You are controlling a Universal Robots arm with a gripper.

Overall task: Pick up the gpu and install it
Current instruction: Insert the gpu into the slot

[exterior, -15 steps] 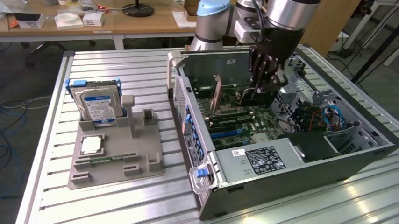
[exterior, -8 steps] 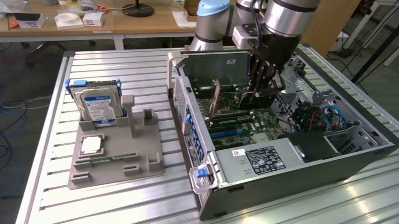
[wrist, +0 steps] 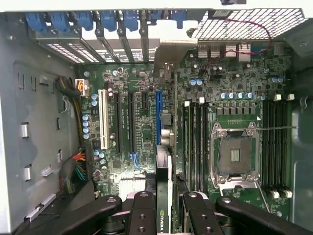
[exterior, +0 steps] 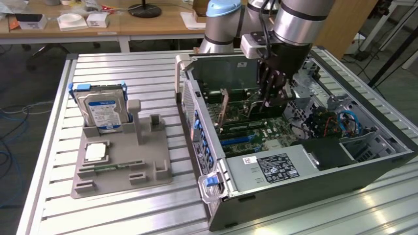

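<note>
Table [exterior: 124, 68] of ribbed bare metal slats, softly shiny. Tray [exterior: 121, 182] — matt grey plastic. Drive [exterior: 98, 94] of silvery metal, its label [exterior: 104, 116] glossy blue and white. Case [exterior: 326, 188] of dull grey sheet metal, with blue plastic clips [wrist: 83, 19]. Board [wrist: 137, 147] glossy green. The gpu [wrist: 163, 196] is dark and matt, its bracket [wrist: 171, 51] bare metal. Gripper [wrist: 164, 210] matt black. Desk [exterior: 156, 22] — pale smooth wood.
</note>
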